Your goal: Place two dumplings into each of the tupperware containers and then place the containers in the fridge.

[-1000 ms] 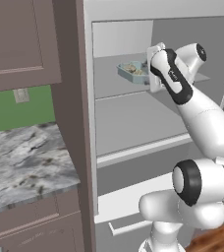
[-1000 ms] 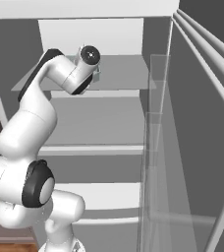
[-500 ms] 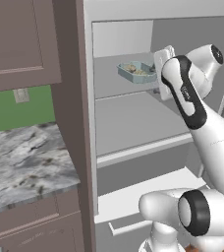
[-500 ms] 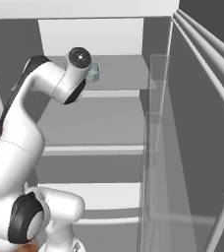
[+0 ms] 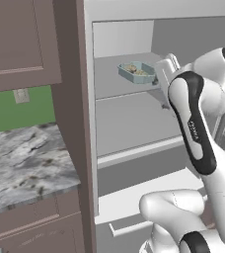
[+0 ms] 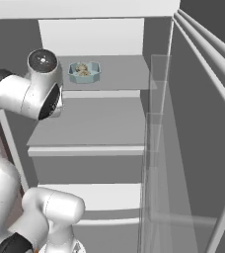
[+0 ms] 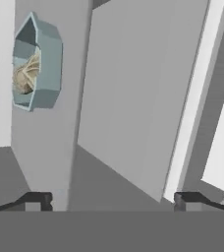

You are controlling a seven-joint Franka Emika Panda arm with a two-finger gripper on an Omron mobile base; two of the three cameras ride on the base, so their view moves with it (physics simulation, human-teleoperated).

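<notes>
Where base views miss them, fingers (image 7: pixel 38 201) spread empty.

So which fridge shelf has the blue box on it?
The top shelf. The tupperware container with dumplings sits there; the shelf below is bare.

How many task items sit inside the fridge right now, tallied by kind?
Tupperware container: 1, on the upper shelf of the fridge.
Dumplings: a tan heap inside that container; individual count cannot be told.
Total: 1 container, plus its dumplings.
</notes>
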